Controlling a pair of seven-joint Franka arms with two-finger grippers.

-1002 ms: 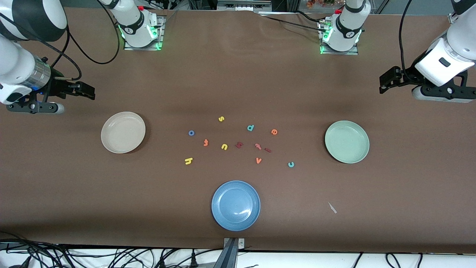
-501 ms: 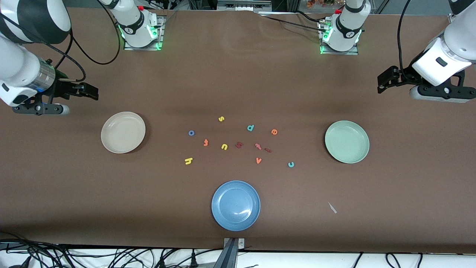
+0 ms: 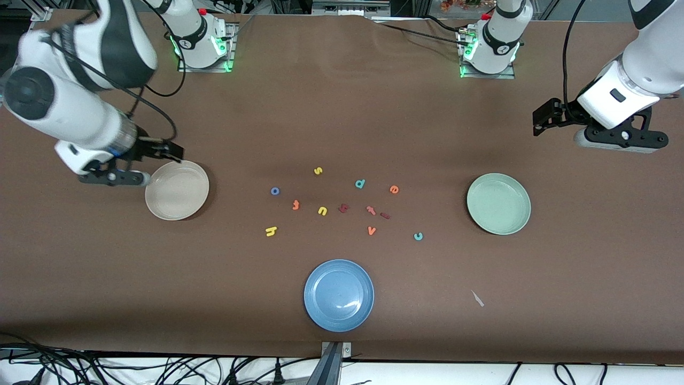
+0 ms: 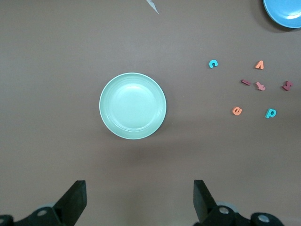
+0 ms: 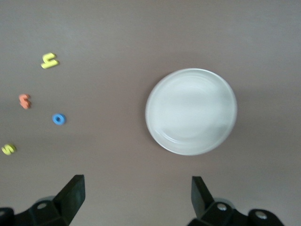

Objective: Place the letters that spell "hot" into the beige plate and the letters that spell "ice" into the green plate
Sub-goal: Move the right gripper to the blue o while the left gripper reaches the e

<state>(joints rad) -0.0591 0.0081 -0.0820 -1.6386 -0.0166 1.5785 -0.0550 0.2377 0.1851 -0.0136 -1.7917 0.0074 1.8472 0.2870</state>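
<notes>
The beige plate [image 3: 177, 190] [image 5: 191, 111] lies toward the right arm's end and the green plate [image 3: 498, 203] [image 4: 132, 106] toward the left arm's end. Between them are scattered the yellow h [image 3: 271, 231] [image 5: 49, 60], blue o [image 3: 274, 191] [image 5: 58, 119], orange t [image 3: 295, 204] [image 5: 24, 100], dark red i [image 3: 385, 215] [image 4: 245, 82], teal c [image 3: 418, 236] [image 4: 213, 63] and orange e [image 3: 394, 189] [image 4: 237, 111]. My right gripper [image 3: 172, 152] [image 5: 138, 195] hangs open and empty over the beige plate's rim. My left gripper [image 3: 539, 122] [image 4: 139, 197] is open and empty, up over bare table beside the green plate.
A blue plate [image 3: 339, 295] sits near the table's front edge. Other letters lie among the task's ones: yellow s [image 3: 318, 171], yellow u [image 3: 322, 210], teal d [image 3: 360, 184], orange v [image 3: 371, 230], two reddish letters [image 3: 343, 208]. A small pale scrap [image 3: 477, 298] lies nearer the camera than the green plate.
The right arm has swung in from the table's end, and its gripper now hangs at the beige plate's rim. The left gripper has drifted slightly toward the table's middle. No letter has moved.
</notes>
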